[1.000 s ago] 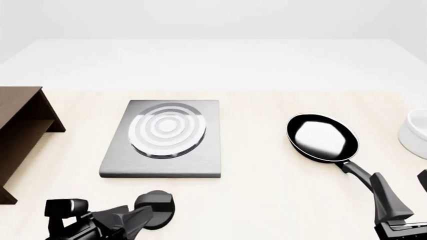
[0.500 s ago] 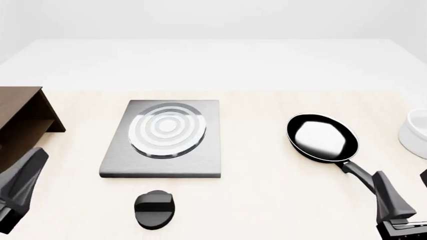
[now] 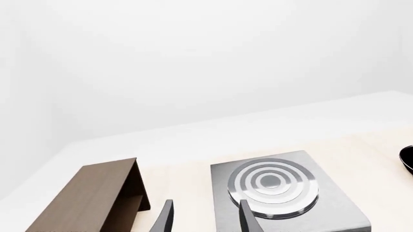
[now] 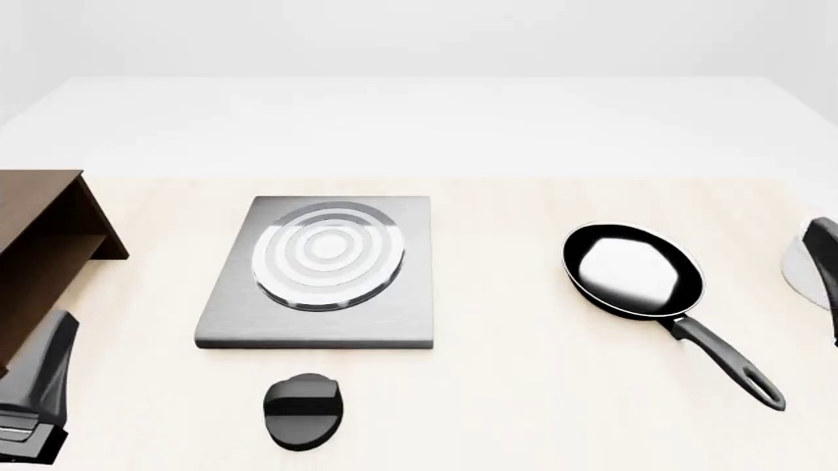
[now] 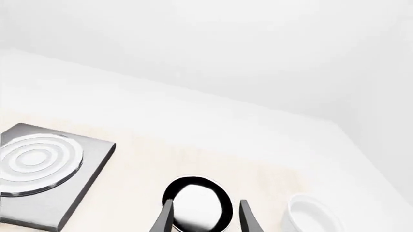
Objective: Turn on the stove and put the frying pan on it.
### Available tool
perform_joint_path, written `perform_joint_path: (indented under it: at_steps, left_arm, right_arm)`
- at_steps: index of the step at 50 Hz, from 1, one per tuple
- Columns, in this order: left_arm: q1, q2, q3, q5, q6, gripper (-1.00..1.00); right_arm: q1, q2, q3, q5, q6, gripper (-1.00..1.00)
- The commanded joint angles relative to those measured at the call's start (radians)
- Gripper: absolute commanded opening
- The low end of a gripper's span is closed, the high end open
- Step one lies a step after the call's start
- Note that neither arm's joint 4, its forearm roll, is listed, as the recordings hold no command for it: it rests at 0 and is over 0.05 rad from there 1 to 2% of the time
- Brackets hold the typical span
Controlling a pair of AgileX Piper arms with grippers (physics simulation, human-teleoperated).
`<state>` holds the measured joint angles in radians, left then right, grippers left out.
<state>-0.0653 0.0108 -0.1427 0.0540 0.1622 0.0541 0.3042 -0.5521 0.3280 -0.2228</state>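
Note:
The stove point(image 4: 314, 270), a grey slab with a silver ring burner, lies left of centre. Its black knob point(image 4: 304, 410) sits apart on the table in front of it, ridge lying crosswise. The frying pan point(image 4: 633, 270) rests on the table to the right, handle point(image 4: 727, 358) pointing toward the near right. My left gripper point(image 4: 46, 373) is at the near left edge, open and empty, well left of the knob. In the left wrist view point(image 3: 205, 208) its fingers stand apart, facing the stove point(image 3: 284, 193). My right gripper point(image 4: 825, 280) is at the right edge, open and empty. In the right wrist view point(image 5: 205, 205) it faces the pan point(image 5: 197, 205).
A dark brown wooden shelf point(image 4: 39, 245) stands at the left edge, just beyond my left gripper; it also shows in the left wrist view point(image 3: 96, 198). A white bowl point(image 4: 802, 257) sits at the right edge, partly hidden behind my right gripper, and shows in the right wrist view point(image 5: 313, 217).
My left gripper has drawn back from the knob to the near left edge. My right gripper has left the pan handle's end and moved to the right edge. Pan and stove have not moved.

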Motion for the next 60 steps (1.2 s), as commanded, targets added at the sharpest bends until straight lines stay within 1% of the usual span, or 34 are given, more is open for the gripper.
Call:
perform_joint_path:
  at_steps: [1,3,4,7,9,10,11,12,16,17,18,19,20,21,22,23,25,29,33,34,35,36,37,39,48,53,58,59,60]
  left_arm:
    - [0.002,-0.011,0.012,-0.006,0.001,1.00]
    - [0.005,-0.011,0.015,-0.007,0.003,1.00]
    - [0.004,-0.011,0.022,-0.010,0.011,1.00]
    - [0.000,-0.011,0.022,-0.013,0.015,1.00]
    - [0.005,-0.011,0.021,-0.009,0.012,1.00]
    - [0.009,-0.011,0.024,-0.007,0.014,1.00]
    - [0.013,-0.011,0.030,-0.006,0.018,1.00]
    - [0.015,-0.011,0.029,-0.004,0.015,1.00]
    - [0.021,-0.011,0.025,0.003,0.010,1.00]
    - [0.023,-0.011,0.025,0.005,0.008,1.00]
    - [0.023,-0.011,0.024,0.005,0.006,1.00]
    - [0.023,-0.011,0.024,0.005,0.006,1.00]
    - [0.026,-0.011,0.019,0.007,0.003,1.00]
    - [0.026,-0.011,0.019,0.007,0.003,1.00]
    - [0.034,-0.011,0.021,0.007,0.002,1.00]
    - [0.041,-0.011,0.020,0.009,-0.007,1.00]
    - [0.041,-0.011,0.024,0.010,-0.008,1.00]
    - [0.044,-0.011,0.022,0.015,-0.010,1.00]
    - [0.046,-0.011,0.023,0.015,-0.009,1.00]
    - [0.045,-0.011,0.026,0.014,-0.005,1.00]
    - [0.050,-0.011,0.029,0.014,-0.006,1.00]
    - [0.053,-0.011,0.028,0.018,-0.014,1.00]
    - [0.057,-0.011,0.027,0.021,-0.020,1.00]
    - [0.060,-0.011,0.025,0.023,-0.022,1.00]
    - [0.058,-0.011,0.030,0.019,-0.018,1.00]
    - [0.068,-0.011,0.026,0.026,-0.029,1.00]
    - [0.067,-0.011,0.024,0.028,-0.029,1.00]
    - [0.070,-0.011,0.025,0.030,-0.027,1.00]
    - [0.074,-0.011,0.025,0.031,-0.024,1.00]
  right_arm:
    - [-0.025,0.275,-0.095,0.014,-0.223,1.00]
    - [-0.036,0.342,-0.057,-0.019,-0.254,1.00]
    - [-0.034,0.375,-0.049,-0.033,-0.252,1.00]
    - [-0.078,0.441,-0.013,-0.094,-0.291,1.00]
    - [-0.080,0.465,-0.006,-0.120,-0.287,1.00]
    - [-0.092,0.467,0.006,-0.138,-0.307,1.00]
    - [-0.123,0.482,0.025,-0.176,-0.329,1.00]
    - [-0.136,0.529,0.035,-0.212,-0.323,1.00]
    - [-0.166,0.605,0.083,-0.298,-0.331,1.00]
    - [-0.168,0.622,0.092,-0.313,-0.340,1.00]
    - [-0.181,0.644,0.113,-0.349,-0.351,1.00]
    - [-0.181,0.645,0.113,-0.350,-0.351,1.00]
    - [-0.199,0.679,0.129,-0.384,-0.363,1.00]
    - [-0.199,0.680,0.129,-0.385,-0.363,1.00]
    - [-0.209,0.700,0.155,-0.437,-0.385,1.00]
    - [-0.231,0.727,0.167,-0.464,-0.397,1.00]
    - [-0.228,0.775,0.184,-0.507,-0.388,1.00]
    - [-0.236,0.842,0.224,-0.590,-0.396,1.00]
    - [-0.228,0.889,0.247,-0.644,-0.394,1.00]
    - [-0.226,0.926,0.260,-0.682,-0.400,1.00]
    - [-0.231,0.973,0.285,-0.743,-0.438,1.00]
    - [-0.240,1.005,0.291,-0.779,-0.438,1.00]
    - [-0.241,1.034,0.284,-0.789,-0.421,1.00]
    - [-0.239,1.078,0.299,-0.839,-0.429,1.00]
    - [-0.244,1.185,0.318,-0.939,-0.427,1.00]
    - [-0.247,1.202,0.317,-0.954,-0.423,1.00]
    - [-0.259,1.239,0.325,-0.994,-0.433,1.00]
    - [-0.250,1.236,0.313,-0.968,-0.408,1.00]
    - [-0.258,1.265,0.312,-0.985,-0.404,1.00]
